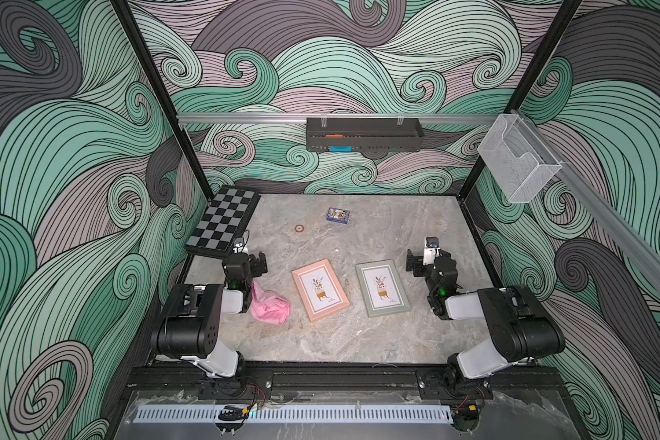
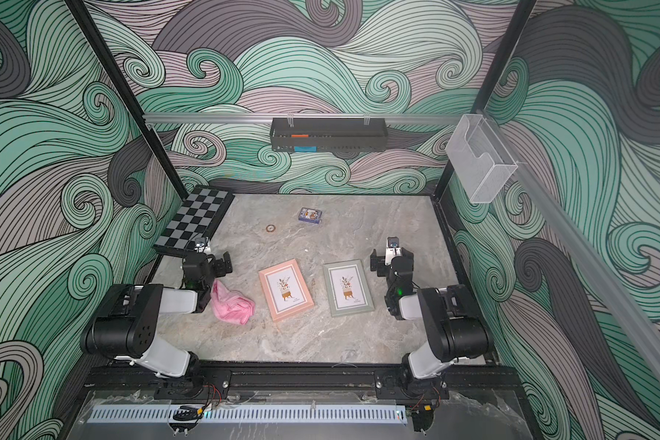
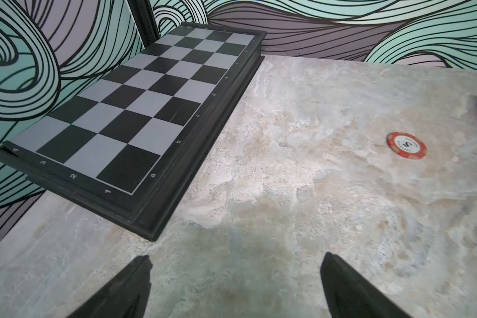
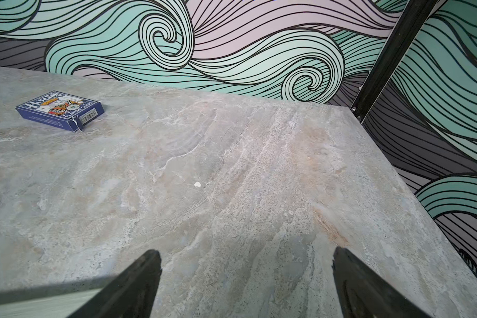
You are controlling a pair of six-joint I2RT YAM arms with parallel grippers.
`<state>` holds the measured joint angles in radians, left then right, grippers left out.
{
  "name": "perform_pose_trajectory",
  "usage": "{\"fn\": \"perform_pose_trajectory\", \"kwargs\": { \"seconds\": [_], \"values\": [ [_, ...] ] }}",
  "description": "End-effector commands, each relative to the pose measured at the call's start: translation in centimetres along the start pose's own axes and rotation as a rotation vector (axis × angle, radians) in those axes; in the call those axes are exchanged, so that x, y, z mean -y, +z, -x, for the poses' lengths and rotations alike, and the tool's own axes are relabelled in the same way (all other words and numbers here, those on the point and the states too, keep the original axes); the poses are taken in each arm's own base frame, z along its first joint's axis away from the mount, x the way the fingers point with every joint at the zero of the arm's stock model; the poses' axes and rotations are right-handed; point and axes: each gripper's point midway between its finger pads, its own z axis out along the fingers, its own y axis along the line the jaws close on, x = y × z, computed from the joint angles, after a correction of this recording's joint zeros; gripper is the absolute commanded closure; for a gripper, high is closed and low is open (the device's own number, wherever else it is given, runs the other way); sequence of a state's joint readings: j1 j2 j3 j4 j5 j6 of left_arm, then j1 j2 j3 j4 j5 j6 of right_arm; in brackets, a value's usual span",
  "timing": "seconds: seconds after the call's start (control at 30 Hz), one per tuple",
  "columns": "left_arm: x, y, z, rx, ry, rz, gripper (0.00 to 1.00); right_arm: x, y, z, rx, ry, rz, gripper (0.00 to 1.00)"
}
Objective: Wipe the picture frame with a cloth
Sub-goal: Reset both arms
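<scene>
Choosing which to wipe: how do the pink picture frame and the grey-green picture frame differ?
The pink picture frame is salmon, the grey-green picture frame sage. The pink frame lies beside the pink cloth, the grey-green frame nearer the right gripper. Both lie flat, showing matching plant prints.

left end effector [image 3: 236,256]: spread wide, empty | right end effector [image 4: 246,250]: same
</scene>
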<state>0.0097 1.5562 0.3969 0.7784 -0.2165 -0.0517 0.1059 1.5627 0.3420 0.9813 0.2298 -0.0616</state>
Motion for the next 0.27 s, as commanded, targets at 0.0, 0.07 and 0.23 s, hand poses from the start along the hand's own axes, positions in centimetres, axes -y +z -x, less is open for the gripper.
{"fn": "perform_pose_trajectory", "kwargs": {
  "seconds": [0.0,0.07,0.23],
  "values": [
    [0.00,0.09,1.53,0.011,0.012,0.002,0.01,-0.40,0.25,0.78,0.028,-0.002,0.028,0.01],
    [0.12,0.09,1.94,0.056,0.021,-0.001,0.01,-0.45,0.48,0.77,0.020,0.004,0.045,0.01],
    [0.04,0.41,1.75,-0.011,-0.007,-0.020,0.01,-0.44,0.44,0.81,0.019,0.009,0.052,0.01]
  ]
}}
